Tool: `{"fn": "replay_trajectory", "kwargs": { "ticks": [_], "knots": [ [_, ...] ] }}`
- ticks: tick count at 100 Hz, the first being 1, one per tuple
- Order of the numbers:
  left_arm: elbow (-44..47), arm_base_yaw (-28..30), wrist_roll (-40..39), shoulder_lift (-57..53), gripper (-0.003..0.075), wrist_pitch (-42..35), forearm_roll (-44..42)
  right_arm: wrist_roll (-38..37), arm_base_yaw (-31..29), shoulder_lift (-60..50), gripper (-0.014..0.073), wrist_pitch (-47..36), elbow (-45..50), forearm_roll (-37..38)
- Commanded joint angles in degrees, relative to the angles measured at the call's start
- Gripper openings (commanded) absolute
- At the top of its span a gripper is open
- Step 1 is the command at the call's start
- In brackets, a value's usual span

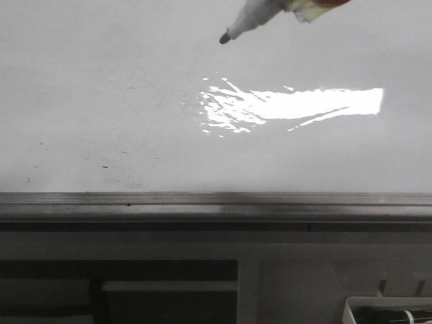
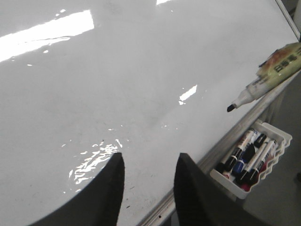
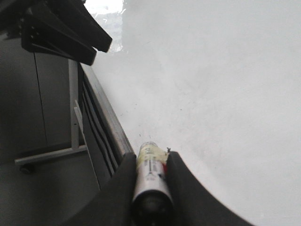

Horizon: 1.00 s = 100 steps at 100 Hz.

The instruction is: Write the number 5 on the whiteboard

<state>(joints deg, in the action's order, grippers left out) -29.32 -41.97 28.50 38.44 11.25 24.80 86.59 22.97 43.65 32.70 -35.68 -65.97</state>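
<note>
Over the large glossy white whiteboard [image 1: 121,101], with its grey metal rim along the near edge, the left tool [image 2: 146,181] hangs with its two dark fingers [image 2: 110,188] spread apart and nothing between them. No written number 5 shows on the board, only faint dark specks and a bright band of glare. Further right, the right tool [image 3: 149,176] pinches a white-barrelled marker with a dark tip [image 1: 250,20], its point poised well above the board. A white tray of spare markers [image 2: 251,157] hangs beside the rim.
</note>
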Motion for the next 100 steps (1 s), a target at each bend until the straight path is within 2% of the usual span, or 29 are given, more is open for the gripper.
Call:
{"fn": "replay_trajectory", "kwargs": {
  "ticks": [1, 14, 25, 45, 67, 100],
  "knots": [
    [-1.17, 0.14, -0.78, -0.62, 0.018, -6.36, 1.53, 4.55, 0.91, 2.83, -0.0053, -2.79, -1.42, -3.34],
    [-1.17, 0.14, -0.78, -0.62, 0.0073, -6.89, 1.53, 4.67, 1.09, 7.34, -0.0053, -3.46, -3.81, -7.94],
    [-1.17, 0.14, -0.78, -0.62, -0.002, -7.03, 1.53, 4.67, 1.09, 10.15, -0.0053, -5.51, -6.78, -8.52],
    [-1.17, 0.14, -0.78, -0.62, -0.002, -7.17, 1.53, 10.32, 1.12, 13.12, -0.0053, -6.94, -10.74, -8.52],
    [-1.17, 0.14, -0.78, -0.62, -0.002, -7.17, 1.53, 10.89, 1.12, 13.34, -0.0052, -12.77, -10.63, -8.24],
    [-1.17, 0.14, -0.78, 0.34, -0.002, -7.17, 1.92, 11.98, 1.22, 13.93, -0.0052, -11.97, -10.63, -7.93]
  ]
}}
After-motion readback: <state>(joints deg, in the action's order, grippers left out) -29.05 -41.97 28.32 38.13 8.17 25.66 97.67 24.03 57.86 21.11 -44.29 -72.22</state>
